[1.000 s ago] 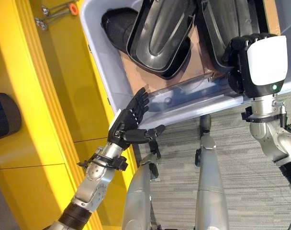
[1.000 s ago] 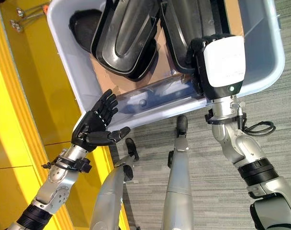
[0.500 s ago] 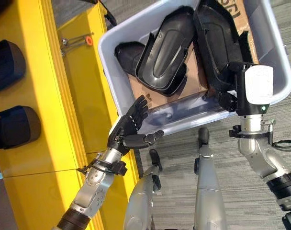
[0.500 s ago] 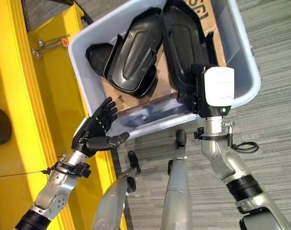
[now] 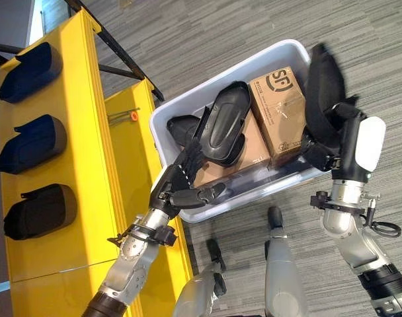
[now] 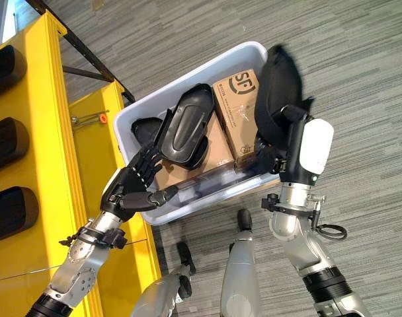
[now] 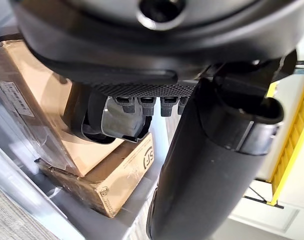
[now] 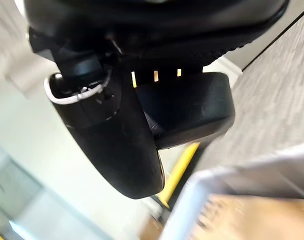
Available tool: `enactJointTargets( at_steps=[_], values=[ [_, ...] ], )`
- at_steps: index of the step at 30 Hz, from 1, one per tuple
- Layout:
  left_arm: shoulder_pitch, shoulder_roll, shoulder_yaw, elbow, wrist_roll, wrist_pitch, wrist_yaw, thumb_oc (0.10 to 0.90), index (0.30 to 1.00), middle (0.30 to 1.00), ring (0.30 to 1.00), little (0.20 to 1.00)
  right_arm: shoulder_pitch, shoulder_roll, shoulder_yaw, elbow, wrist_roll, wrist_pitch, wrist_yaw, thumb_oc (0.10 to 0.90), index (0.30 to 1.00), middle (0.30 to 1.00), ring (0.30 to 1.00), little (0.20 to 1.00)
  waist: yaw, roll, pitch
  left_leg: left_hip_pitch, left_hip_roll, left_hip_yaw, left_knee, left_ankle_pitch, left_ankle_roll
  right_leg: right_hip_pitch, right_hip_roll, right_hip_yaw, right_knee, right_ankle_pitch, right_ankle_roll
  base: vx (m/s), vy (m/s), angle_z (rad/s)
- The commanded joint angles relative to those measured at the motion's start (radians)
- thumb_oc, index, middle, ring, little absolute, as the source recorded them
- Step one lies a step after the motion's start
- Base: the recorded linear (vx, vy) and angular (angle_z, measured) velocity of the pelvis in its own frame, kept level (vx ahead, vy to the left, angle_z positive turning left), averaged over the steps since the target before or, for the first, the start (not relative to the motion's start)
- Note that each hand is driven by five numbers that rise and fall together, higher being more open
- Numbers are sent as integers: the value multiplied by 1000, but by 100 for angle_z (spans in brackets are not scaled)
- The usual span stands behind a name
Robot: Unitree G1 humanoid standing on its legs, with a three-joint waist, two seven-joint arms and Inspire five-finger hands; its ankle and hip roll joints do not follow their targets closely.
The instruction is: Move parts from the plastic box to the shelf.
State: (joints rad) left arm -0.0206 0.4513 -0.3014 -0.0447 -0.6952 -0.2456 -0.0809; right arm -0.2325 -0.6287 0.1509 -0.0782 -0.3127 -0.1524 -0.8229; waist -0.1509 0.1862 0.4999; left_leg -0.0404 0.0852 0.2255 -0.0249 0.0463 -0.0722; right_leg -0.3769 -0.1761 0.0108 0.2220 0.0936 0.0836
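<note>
The pale blue plastic box (image 5: 250,195) stands on the floor beside the yellow shelf (image 5: 88,165). My right hand (image 5: 343,135) is shut on a long black part (image 5: 323,86), held upright over the box's right end; the same part (image 8: 192,107) looms past its fingers in the right wrist view. Another black part (image 5: 224,129) lies across brown cardboard boxes (image 5: 280,109) inside, and a third (image 5: 180,129) sits by the left wall. My left hand (image 5: 178,188) is open at the box's near left corner, fingers (image 7: 142,102) straight over the contents.
Three dark parts (image 5: 32,142) sit on the shelf's flat top at the left. A metal clamp with an orange tip (image 5: 125,116) lies on the lower yellow ledge. Grey carpet (image 5: 221,33) spreads beyond the box.
The camera has tilted up, showing more of the shelf. My right hand has raised the black part out of the box. The left hand stays open at the box's corner.
</note>
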Motion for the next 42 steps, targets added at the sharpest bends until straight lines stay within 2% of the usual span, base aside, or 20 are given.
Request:
enactJointTargets(
  at_steps=[1, 7, 14, 16, 20, 23, 25, 26, 27, 29, 30, 31, 32, 38, 40, 41, 42],
  values=[
    [56, -1, 72, -105, -36, -68, -29, 900, 1000, 1000, 1000, 1000, -22, -31, -78, -197, -17, -137, -49, 400, 300, 300, 300, 300, -11, 10, -85, -59, 16, -34, 108, -94, 21, 120, 20, -49, 11, -211, -64, 74, -11, 0],
    [81, -20, 71, -100, -12, -46, -43, 900, 1000, 1000, 1000, 1000, 30, -31, -92, -230, -2, -174, -10, 400, 300, 300, 300, 300, -2, -5, -142, -9, 24, -41, 106, -102, 20, 198, 19, -69, -19, -213, -67, 60, -46, 5],
    [107, -41, 60, -96, -31, -26, -45, 900, 1000, 1000, 1000, 1000, 27, -50, -77, -280, 36, -182, 77, 400, 300, 300, 300, 300, 12, -10, -164, 9, 42, -60, 145, -100, 14, 222, 26, -86, 27, -255, -95, 17, -50, 1],
    [124, -47, 57, -89, -46, -23, -80, 900, 1000, 1000, 1000, 1000, 20, -63, -68, -294, 60, -199, 108, 400, 300, 300, 300, 300, 21, -14, -165, 9, 58, -76, 162, -80, 10, 220, 31, -97, 74, -285, -112, -30, -81, 7],
    [131, -46, 41, -84, -35, -25, -112, 900, 1000, 1000, 1000, 1000, -2, -68, -47, -303, 92, -217, 150, 400, 300, 300, 300, 300, 33, -19, -166, 4, 73, -96, 171, -58, 4, 208, 31, -109, 122, -308, -123, -51, -89, 15],
    [139, -43, 11, -71, -30, -42, -112, 900, 1000, 1000, 1000, 1000, -38, -66, -14, -306, 116, -220, 190, 400, 300, 300, 300, 300, 40, -18, -170, 3, 106, -110, 153, 3, -13, 210, 37, -118, 137, -324, -135, -10, -33, 10],
    [139, -37, -10, -55, -10, -83, -140, 900, 1000, 1000, 1000, 1000, -67, -69, 13, -317, 116, -213, 206, 400, 300, 300, 300, 300, 41, -20, -175, 1, 152, -87, 128, 71, -29, 218, 29, -137, 148, -336, -142, -58, -16, 19],
    [134, -29, -23, -54, 8, -111, -162, 900, 1000, 1000, 1000, 1000, -72, -71, 15, -321, 112, -200, 204, 400, 300, 300, 300, 300, 33, -25, -183, -4, 179, -40, 129, 95, -37, 228, 20, -162, 146, -340, -146, -100, -38, 26],
    [129, -25, -28, -56, 11, -119, -174, 900, 1000, 1000, 1000, 1000, -74, -73, 13, -324, 109, -190, 200, 400, 300, 300, 300, 300, 26, -30, -185, -1, 184, -7, 136, 93, -40, 236, 8, -180, 147, -346, -145, -134, -56, 49],
    [102, -13, -39, -66, 32, -127, -182, 900, 1000, 1000, 1000, 1000, -73, -78, 12, -326, 94, -174, 186, 400, 300, 300, 300, 300, 13, -33, -202, 2, 182, 72, 161, 72, -37, 253, -10, -235, 125, -339, -145, -133, -66, 99],
    [97, -11, -40, -68, 42, -131, -181, 900, 1000, 1000, 1000, 1000, -72, -78, 11, -326, 93, -175, 186, 400, 300, 300, 300, 300, 11, -33, -205, 1, 180, 79, 167, 66, -35, 255, -12, -243, 121, -337, -144, -93, -114, 117],
    [70, 1, -50, -86, 65, -142, -185, 900, 1000, 1000, 1000, 1000, -64, -78, 5, -325, 85, -171, 179, 400, 300, 300, 300, 300, 6, -40, -223, 14, 156, 111, 207, 16, -40, 271, -22, -267, 103, -344, -136, -92, -118, 106],
    [53, 8, -55, -104, 74, -142, -183, 900, 1000, 1000, 1000, 1000, -61, -76, 4, -324, 80, -167, 175, 400, 300, 300, 300, 300, 4, -41, -231, 19, 143, 134, 227, -8, -32, 277, -22, -285, 84, -335, -134, -114, -133, 114],
    [-4, 39, -87, -201, 146, -104, -156, 900, 1000, 1000, 1000, 1000, -49, -50, 2, -314, 76, -180, 191, 400, 300, 300, 300, 300, -3, -52, -269, 59, 113, 212, 343, -79, -9, 317, -1, -344, -13, -287, -126, -88, -30, 75],
    [-13, 45, -95, -218, 143, -95, -144, 900, 1000, 1000, 1000, 1000, -50, -48, 3, -311, 79, -179, 196, 400, 300, 300, 300, 300, -3, -54, -278, 72, 106, 224, 329, -92, -2, 323, 3, -354, -31, -276, -120, -120, 100, 37],
    [-26, 51, -103, -232, 148, -86, -152, 900, 1000, 1000, 1000, 1000, -53, -48, 4, -308, 65, -174, 192, 400, 300, 300, 300, 300, -8, -54, -288, 98, 108, 271, 267, -94, 7, 329, 1, -378, -53, -261, -110, -151, 211, 23],
    [-31, 54, -110, -239, 153, -84, -161, 900, 1000, 1000, 1000, 1000, -54, -46, 7, -308, 63, -177, 196, 400, 300, 300, 300, 300, -9, -55, -292, 105, 107, 280, 235, -94, 11, 328, -1, -384, -52, -256, -104, -160, 247, 36]
  ],
)
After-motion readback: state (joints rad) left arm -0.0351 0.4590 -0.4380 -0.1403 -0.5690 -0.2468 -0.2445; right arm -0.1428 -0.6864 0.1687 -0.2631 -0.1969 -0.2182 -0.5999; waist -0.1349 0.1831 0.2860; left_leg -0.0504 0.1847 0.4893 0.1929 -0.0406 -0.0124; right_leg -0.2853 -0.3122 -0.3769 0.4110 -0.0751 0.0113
